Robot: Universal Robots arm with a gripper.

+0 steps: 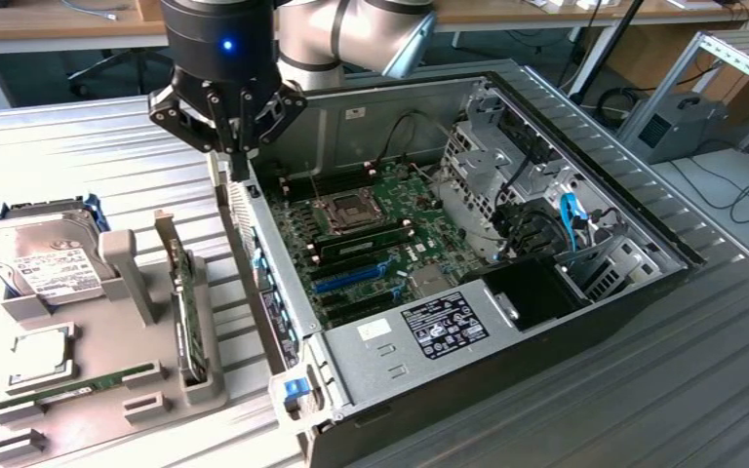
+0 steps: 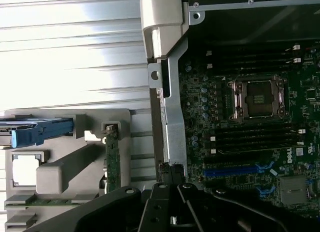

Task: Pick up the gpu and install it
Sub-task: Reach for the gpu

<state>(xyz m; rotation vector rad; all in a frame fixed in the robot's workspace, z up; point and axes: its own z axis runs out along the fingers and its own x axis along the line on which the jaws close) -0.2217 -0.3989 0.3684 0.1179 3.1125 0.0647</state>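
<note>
Ribbed metal table point(image 1: 114, 166) carrying an open case point(image 1: 635, 278) laid on its side, with a grey holder point(image 1: 121, 390) just beside it toward the exterior view's left. Behind the table are wooden desks point(image 1: 36, 19) and a chair base point(image 1: 108, 63). At the exterior view's right are an aluminium frame point(image 1: 739, 58), a grey box point(image 1: 667, 122) and cables on the floor.

Gripper point(image 1: 235, 168) pointing straight down, fingers drawn together with nothing between them. Its tips are at the upper edge of the case's rear wall point(image 1: 260, 283); whether they touch it cannot be told.

Gpu point(image 1: 187, 317) below the gripper and toward the exterior view's left of it, well apart from the tips. It stands on edge in a holder slot, with its silver bracket point(image 1: 164, 244) at the end nearer the gripper. Farther from the gripper in the same holder are a drive point(image 1: 39, 258) in a blue carrier, a chip point(image 1: 43, 351) and a memory stick point(image 1: 75, 387).

On the gripper's other side the board point(image 1: 388, 224) lies exposed, with its socket point(image 1: 348, 210) and blue slots point(image 1: 348, 278) and open room above them. A drive cage and cables crowd the case's far end. A narrow strip of table separates the holder from the case wall, and open table stretches behind the holder.
</note>
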